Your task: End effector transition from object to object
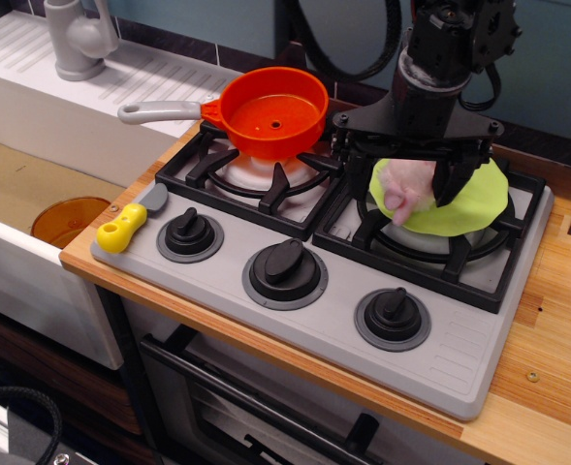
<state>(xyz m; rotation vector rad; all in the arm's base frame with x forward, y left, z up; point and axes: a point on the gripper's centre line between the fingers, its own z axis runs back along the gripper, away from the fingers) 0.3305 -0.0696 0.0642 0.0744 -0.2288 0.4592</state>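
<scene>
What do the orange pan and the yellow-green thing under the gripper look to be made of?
Orange pan: likely glossy moulded plastic, judging by its uniform colour and soft highlights; its handle is grey. Yellow-green piece: seemingly thin matte cloth or felt, draped flat over the right burner. The gripper hides part of it.

The stove (pixel 459 358) sits on the counter (pixel 556 387). A pan (pixel 273 113) rests on the back left burner, its handle pointing left toward the sink (pixel 33 184). On the right burner lies a cloth (pixel 479 203), and the gripper (pixel 426 189) hangs right over it (its fingers reach down to a small soft thing (pixel 401 194) on the cloth). Three knobs (pixel 285 273) stand in a row in front. A little tool (pixel 128 225) lies at the stove's left edge. A tap (pixel 77 39) stands behind the sink, and a dish (pixel 67 221) lies in the sink.
</scene>
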